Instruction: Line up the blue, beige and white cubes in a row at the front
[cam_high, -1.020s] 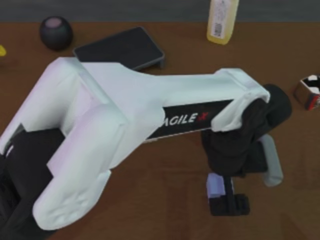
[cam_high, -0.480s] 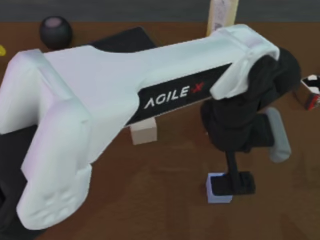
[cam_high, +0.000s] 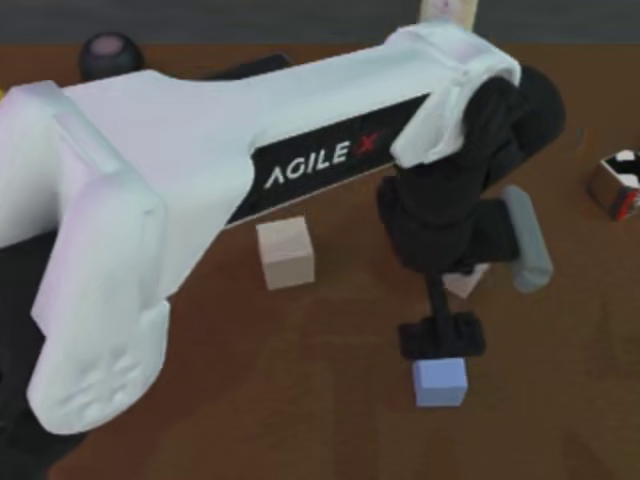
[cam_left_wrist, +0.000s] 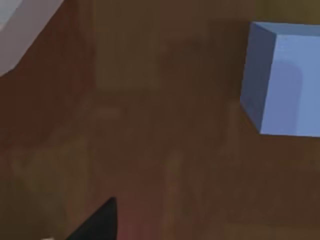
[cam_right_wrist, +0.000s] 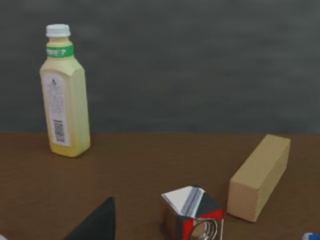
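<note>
The blue cube (cam_high: 440, 382) (cam_left_wrist: 285, 80) rests on the brown table near the front, right of centre, with nothing holding it. My left gripper (cam_high: 443, 337) hovers just behind it, open and empty; the left wrist view shows only one dark fingertip (cam_left_wrist: 100, 225). The beige cube (cam_high: 286, 252) stands alone farther back and to the left. The white cube (cam_high: 466, 283) is mostly hidden under the left wrist. My right arm is out of the top view; its wrist view shows one fingertip (cam_right_wrist: 97, 222) and nothing held.
The left arm's white link (cam_high: 200, 170) spans the left and middle of the table. A brown-and-red box (cam_high: 615, 185) (cam_right_wrist: 195, 212) sits at the right edge. A yellow bottle (cam_right_wrist: 65, 100), a wooden block (cam_right_wrist: 260, 177) and a dark ball (cam_high: 108, 52) stand at the back.
The left gripper set the blue cube on the table, let go of it, then rose and drew back. The arm swung away, uncovering the beige cube and part of the white cube.
</note>
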